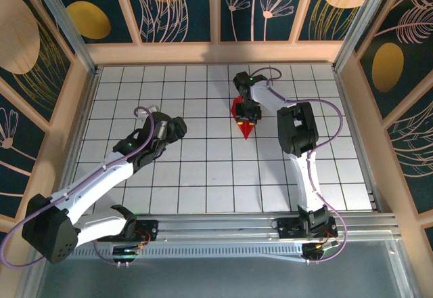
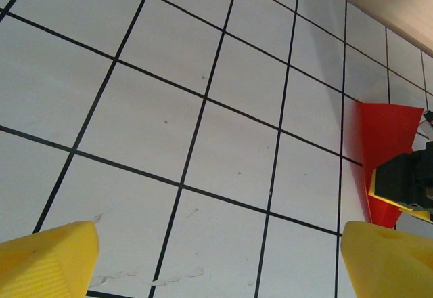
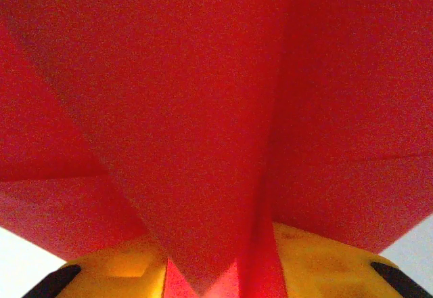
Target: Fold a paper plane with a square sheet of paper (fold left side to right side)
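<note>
A white gridded tabletop (image 1: 196,169) lies inside walls (image 1: 176,7) painted with pale flowers on dark blue. The right jaws are part open over the red plane (image 1: 246,130), whose folds (image 3: 203,108) run down between their yellow fingers (image 3: 122,271). The plane (image 2: 382,135) sits right of centre toward the far side, its sharp tip pointing at the near edge. The left jaws stand released, spread wide over bare tiles, well to the plane's left.
</note>
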{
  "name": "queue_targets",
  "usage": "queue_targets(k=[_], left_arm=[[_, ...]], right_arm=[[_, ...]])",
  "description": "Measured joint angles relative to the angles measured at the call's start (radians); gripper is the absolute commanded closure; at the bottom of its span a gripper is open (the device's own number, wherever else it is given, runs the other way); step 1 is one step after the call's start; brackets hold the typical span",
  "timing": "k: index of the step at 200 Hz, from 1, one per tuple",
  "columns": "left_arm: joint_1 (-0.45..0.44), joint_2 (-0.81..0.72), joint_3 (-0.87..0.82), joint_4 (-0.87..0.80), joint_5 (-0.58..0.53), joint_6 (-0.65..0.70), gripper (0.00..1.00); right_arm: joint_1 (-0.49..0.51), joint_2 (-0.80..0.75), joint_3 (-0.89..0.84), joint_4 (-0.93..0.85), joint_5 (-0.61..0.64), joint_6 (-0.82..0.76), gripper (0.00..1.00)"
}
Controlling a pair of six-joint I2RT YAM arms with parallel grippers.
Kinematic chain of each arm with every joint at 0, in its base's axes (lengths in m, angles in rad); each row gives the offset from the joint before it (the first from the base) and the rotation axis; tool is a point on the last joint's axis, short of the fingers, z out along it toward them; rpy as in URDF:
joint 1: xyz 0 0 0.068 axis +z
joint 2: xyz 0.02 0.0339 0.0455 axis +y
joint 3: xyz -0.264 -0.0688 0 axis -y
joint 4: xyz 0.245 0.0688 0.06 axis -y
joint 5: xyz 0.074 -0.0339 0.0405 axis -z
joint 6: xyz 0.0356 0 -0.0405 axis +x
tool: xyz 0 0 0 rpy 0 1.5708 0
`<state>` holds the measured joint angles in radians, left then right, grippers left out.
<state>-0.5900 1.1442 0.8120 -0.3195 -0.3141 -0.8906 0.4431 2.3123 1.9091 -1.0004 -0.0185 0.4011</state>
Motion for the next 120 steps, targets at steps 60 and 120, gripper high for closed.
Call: queue_targets(k=[60,120], left_arm=[[0.001,0.004,0.000,0.000,0.012,0.000,0.08],[0.001,0.016,0.002,0.000,0.019,0.000,0.08]], right_arm=[[0.005,-0.021,0.000,-0.011,0.003,-0.002,0.60],[0.017,-0.066,0.000,-0.023,0.003,-0.002,0.57]])
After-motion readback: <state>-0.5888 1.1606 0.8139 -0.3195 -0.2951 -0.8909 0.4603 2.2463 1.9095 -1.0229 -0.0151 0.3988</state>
